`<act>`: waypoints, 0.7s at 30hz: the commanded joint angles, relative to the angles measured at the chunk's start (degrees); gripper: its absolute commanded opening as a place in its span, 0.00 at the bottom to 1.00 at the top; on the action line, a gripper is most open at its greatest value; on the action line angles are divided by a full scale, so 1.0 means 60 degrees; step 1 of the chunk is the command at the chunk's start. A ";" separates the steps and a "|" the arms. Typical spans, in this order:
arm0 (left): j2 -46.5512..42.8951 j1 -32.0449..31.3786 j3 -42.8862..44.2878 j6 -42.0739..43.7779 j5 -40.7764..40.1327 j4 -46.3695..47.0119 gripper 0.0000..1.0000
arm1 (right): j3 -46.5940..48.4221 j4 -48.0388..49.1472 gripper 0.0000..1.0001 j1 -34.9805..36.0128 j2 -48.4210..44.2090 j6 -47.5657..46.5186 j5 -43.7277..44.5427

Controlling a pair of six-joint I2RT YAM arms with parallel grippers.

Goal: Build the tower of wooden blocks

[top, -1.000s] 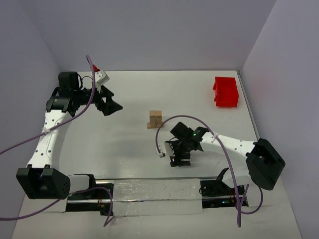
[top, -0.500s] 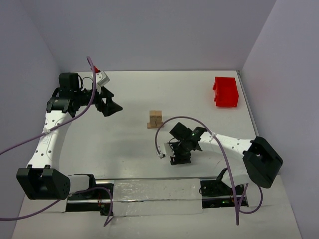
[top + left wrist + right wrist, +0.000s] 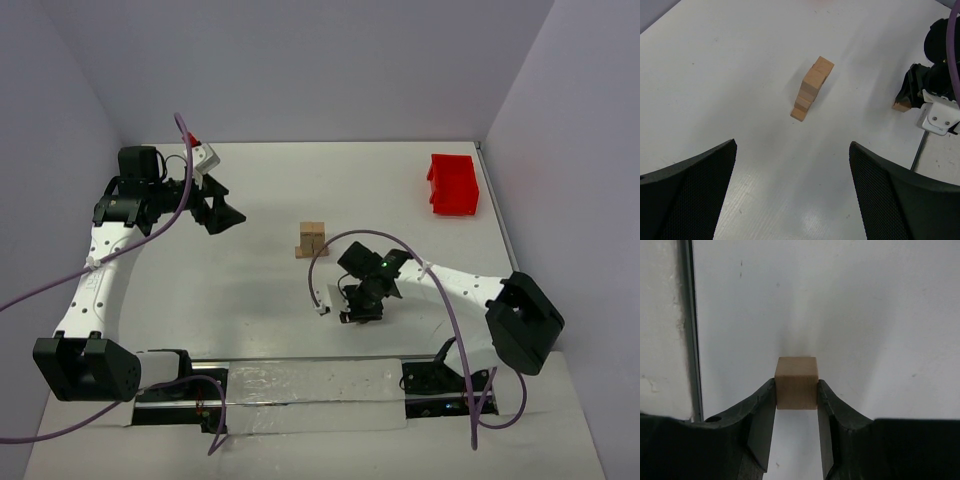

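Note:
The tower (image 3: pixel 311 239) is a small stack of tan wood blocks on the white table, mid-table; it also shows in the left wrist view (image 3: pixel 812 88). My right gripper (image 3: pixel 361 313) is near the table's front, shut on a single wood block (image 3: pixel 796 382) held between its fingertips just above the table surface. That block peeks out beside the right gripper in the left wrist view (image 3: pixel 900 105). My left gripper (image 3: pixel 228 215) is open and empty, held at the left, apart from the tower and pointing toward it.
A red plastic bin (image 3: pixel 453 184) stands at the far right of the table. A metal rail (image 3: pixel 300 385) runs along the table's near edge, close to the right gripper; its edge shows in the right wrist view (image 3: pixel 690 330).
My right gripper has closed on its block. The left arm has not moved.

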 commanded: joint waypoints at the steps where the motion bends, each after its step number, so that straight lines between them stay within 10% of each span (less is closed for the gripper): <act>1: 0.0069 -0.0020 0.0134 0.0360 0.0179 -0.0253 0.99 | 0.2502 -0.1449 0.03 -0.0378 0.0445 0.0304 -0.0460; 21: 0.0732 0.0405 0.0428 0.0436 0.0575 -0.0746 0.99 | 1.0904 -0.4837 0.00 -0.1512 0.4484 0.1274 -0.0452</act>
